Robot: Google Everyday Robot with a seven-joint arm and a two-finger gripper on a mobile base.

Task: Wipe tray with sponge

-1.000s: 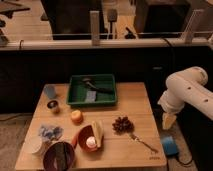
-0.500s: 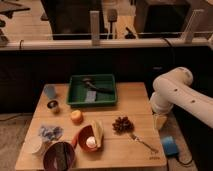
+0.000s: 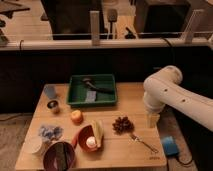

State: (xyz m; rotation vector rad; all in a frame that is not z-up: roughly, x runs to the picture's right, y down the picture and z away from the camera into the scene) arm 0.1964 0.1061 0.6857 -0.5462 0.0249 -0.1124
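Arm (image 3: pixel 167 92) reaches in from the right with its white elbow high. The gripper (image 3: pixel 152 120) points down at the right edge of the table (image 3: pixel 125 152); whether it is spread or pressed together cannot be told. One tray (image 3: pixel 80 103) sits at the back and one blue box lies just past the right edge. Two bowls (image 3: pixel 81 137) and one fork (image 3: pixel 142 142) are in front, with bare wood near the gripper.

Green tray (image 3: pixel 92 103): dark contents too blurred for you to name.
Arm (image 3: pixel 185 102): cut off at the right edge.
Gripper (image 3: pixel 152 119), at the table (image 3: pixel 132 97) right edge: top hidden under the wrist.
Dark bowl (image 3: pixel 59 157): clipped at the bottom.
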